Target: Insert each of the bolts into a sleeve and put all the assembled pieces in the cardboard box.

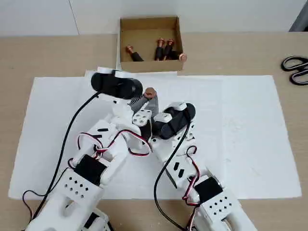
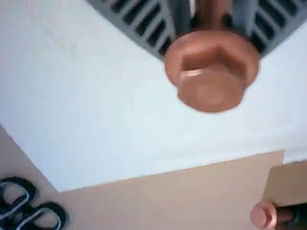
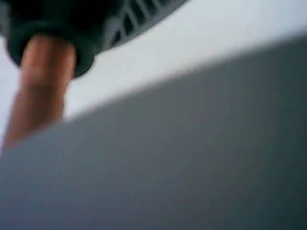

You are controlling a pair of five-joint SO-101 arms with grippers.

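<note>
- The bolt (image 2: 211, 72) is held off the bench over the middle of the white sheet (image 1: 240, 134). Its copper hexagonal head (image 1: 150, 92) points toward the far edge of the bench.
- The left pincer (image 2: 211, 24) is closed on the bolt, with a grey ribbed finger (image 2: 139, 19) on each side of the shank just behind the head.
- In the right wrist view the bolt's copper shank (image 3: 41, 91) comes out of the end of the black sleeve (image 3: 48, 28), so the bolt sits at least partly inside it.
- The right pincer (image 3: 81, 52) grips the sleeve, with a ribbed finger (image 3: 139, 19) right against its side. A blurred grey surface close to that camera hides the rest.
- From above, both arms meet at the centre of the sheet, and the two pincers are touching or nearly so around the bolt.
- The cardboard box (image 1: 120, 41) stands open at the middle of the bench's far edge, just beyond the sheet and near the bolt head.
- Four assembled pieces (image 1: 159, 50) lie in the box, each a dark sleeve with a copper head showing. One rests against the wall on the box's right side.
- Black-handled scissors (image 1: 296, 70) lie on the bare bench (image 1: 48, 53) at its right edge, well apart from the arms.
</note>
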